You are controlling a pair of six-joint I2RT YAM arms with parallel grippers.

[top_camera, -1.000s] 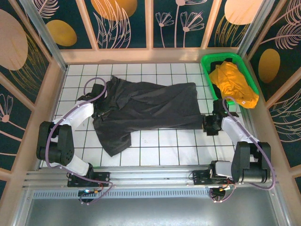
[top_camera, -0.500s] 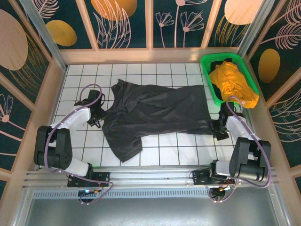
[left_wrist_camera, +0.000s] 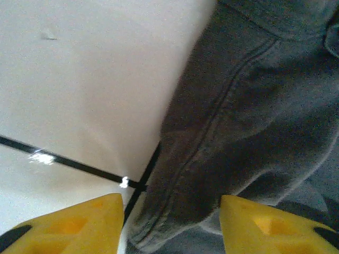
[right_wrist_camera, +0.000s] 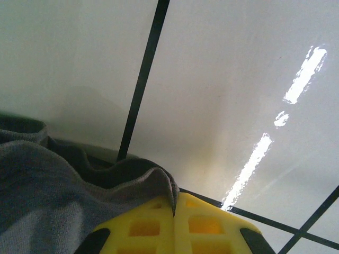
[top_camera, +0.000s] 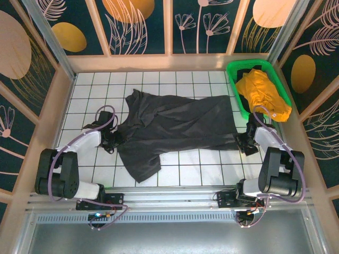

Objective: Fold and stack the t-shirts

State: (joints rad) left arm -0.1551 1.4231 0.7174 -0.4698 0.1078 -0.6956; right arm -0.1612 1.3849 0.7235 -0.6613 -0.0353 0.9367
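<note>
Soft, dark grey shirt (top_camera: 175, 124) lies spread mid-counter (top_camera: 201, 166); orange shirt (top_camera: 262, 92) heaped in far-right basket (top_camera: 249, 62). Grey hem pinched by right tool (top_camera: 244, 143), fingers pressed together. Spread left tool (top_camera: 114, 140) straddles seamed left edge. Cloth likely sags, drags: grip corners, hems.

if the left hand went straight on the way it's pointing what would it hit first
Probably the dark t-shirt: its stitched edge lies just ahead, between the fingers of the open left hand.
</note>
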